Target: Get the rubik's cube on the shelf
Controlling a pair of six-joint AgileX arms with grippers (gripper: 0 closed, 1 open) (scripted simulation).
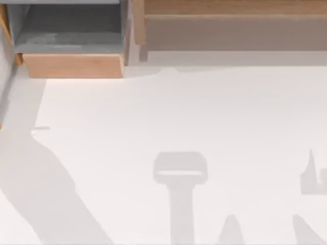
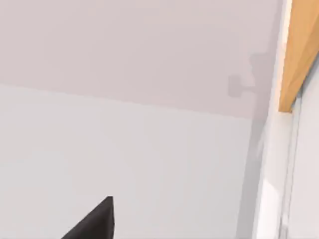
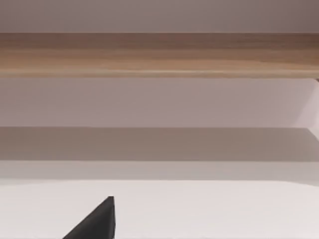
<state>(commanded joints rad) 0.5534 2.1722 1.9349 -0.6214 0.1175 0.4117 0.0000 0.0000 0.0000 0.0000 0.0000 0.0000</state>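
Note:
The rubik's cube is out of view. The shelf (image 1: pixel 230 7) is a long light-brown wooden ledge along the back right of the table, with open, shaded space below it. The right wrist view looks straight at the shelf's wooden edge (image 3: pixel 159 55), with white table in front. A black corner of my right gripper (image 3: pixel 95 222) juts into that view, above the table and short of the shelf. A black corner of my left gripper (image 2: pixel 94 222) shows in the left wrist view over bare white surface.
A grey-lined box with a wooden front (image 1: pixel 74 65) stands at the back left; its orange-brown edge (image 2: pixel 298 50) appears in the left wrist view. The white table (image 1: pixel 179 107) carries grey shadows of the arms near its front edge.

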